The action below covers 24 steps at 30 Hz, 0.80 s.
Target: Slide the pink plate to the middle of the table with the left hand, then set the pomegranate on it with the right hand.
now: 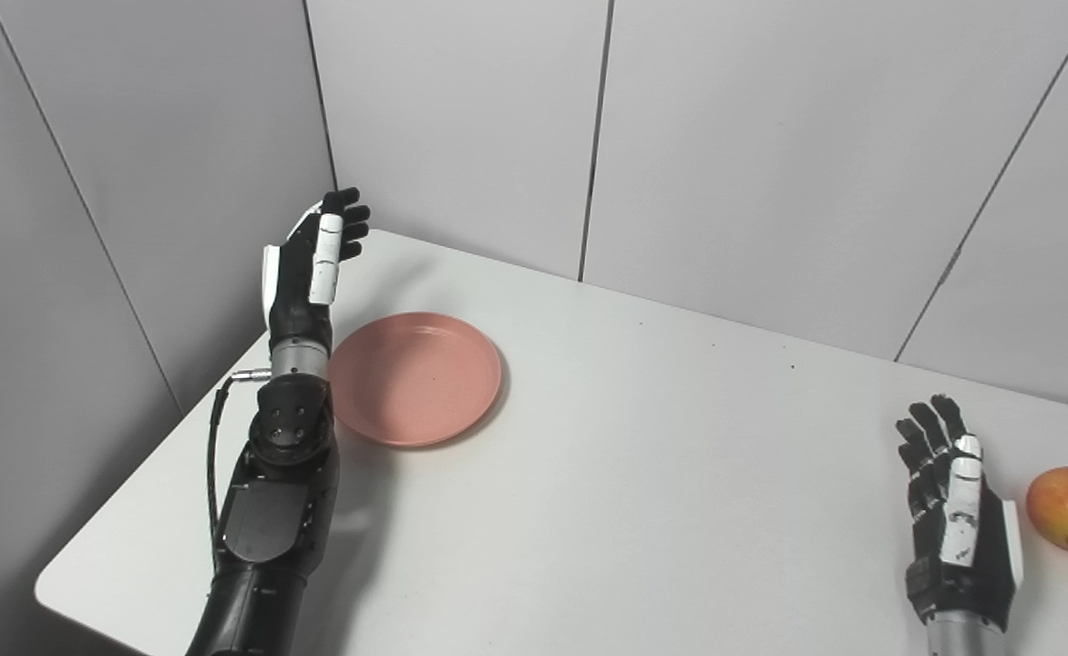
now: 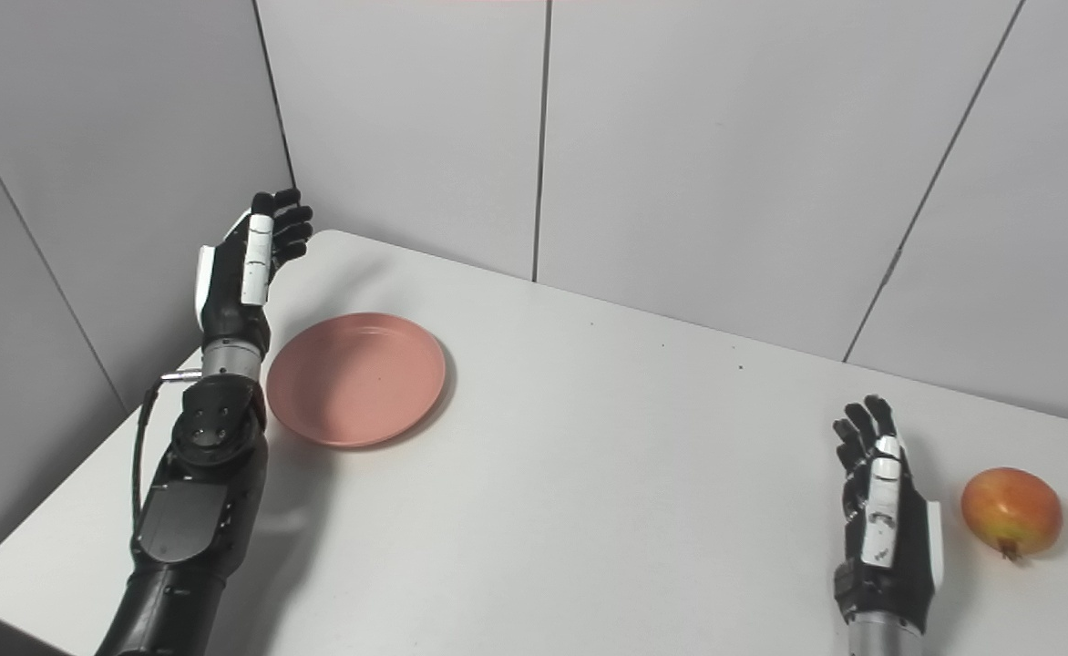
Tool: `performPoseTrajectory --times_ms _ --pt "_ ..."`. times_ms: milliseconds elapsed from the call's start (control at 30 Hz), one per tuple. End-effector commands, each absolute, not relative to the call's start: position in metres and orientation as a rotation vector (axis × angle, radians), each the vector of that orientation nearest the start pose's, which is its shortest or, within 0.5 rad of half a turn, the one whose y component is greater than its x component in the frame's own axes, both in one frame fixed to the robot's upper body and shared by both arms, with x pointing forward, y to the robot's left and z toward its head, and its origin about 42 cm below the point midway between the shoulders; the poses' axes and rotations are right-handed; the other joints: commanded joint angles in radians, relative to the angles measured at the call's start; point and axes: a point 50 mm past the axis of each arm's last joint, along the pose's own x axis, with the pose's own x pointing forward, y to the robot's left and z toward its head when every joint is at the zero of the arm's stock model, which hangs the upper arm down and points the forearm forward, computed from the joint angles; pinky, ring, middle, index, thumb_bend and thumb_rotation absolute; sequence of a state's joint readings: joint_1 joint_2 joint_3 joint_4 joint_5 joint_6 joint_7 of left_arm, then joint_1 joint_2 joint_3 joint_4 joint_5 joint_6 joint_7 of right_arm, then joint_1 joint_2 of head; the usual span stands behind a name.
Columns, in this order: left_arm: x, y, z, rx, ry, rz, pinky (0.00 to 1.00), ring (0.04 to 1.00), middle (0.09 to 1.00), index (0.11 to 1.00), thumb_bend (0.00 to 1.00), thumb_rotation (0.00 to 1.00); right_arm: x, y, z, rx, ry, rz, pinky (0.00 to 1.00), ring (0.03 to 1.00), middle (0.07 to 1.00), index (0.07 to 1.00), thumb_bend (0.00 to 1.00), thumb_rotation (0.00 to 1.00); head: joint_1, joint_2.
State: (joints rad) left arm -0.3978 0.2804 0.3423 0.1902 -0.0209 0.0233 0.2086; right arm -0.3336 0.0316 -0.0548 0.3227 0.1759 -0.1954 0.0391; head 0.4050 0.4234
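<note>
Pink plate [image 1: 415, 378] sits on the left part of the white tabletop [image 1: 643, 474], empty and flat, well apart from the pomegranate [image 2: 1011, 511] lying near the right edge. Robot's left hand [image 1: 315, 260] is raised beside the plate's left rim, fingers apart and slightly curled, holding nothing; whether its wrist touches the rim cannot be told. Right hand [image 2: 882, 510] rests low at the right side, fingers spread and empty, just beside the pomegranate without touching it. Grey panelled walls [image 1: 771, 137] close the scene behind the tabletop
</note>
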Motion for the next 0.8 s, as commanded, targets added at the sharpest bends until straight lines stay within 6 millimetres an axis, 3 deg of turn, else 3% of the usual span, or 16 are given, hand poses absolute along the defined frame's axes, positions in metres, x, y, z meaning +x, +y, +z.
performPoseTrajectory --times_ms 0,767 --pt "0.397 0.389 0.235 0.14 -0.334 0.494 0.75 0.762 0.752 0.732 0.84 1.0 0.377 -0.187 0.107 0.205 -0.165 0.055 0.97 0.904 0.898 0.906 0.57 0.93 -0.001 0.0" --pt "0.396 0.414 0.204 0.15 -0.26 0.54 0.8 0.769 0.751 0.735 0.81 1.0 0.376 -0.188 0.108 0.205 -0.162 0.051 0.98 0.904 0.897 0.906 0.57 0.94 0.006 0.002"
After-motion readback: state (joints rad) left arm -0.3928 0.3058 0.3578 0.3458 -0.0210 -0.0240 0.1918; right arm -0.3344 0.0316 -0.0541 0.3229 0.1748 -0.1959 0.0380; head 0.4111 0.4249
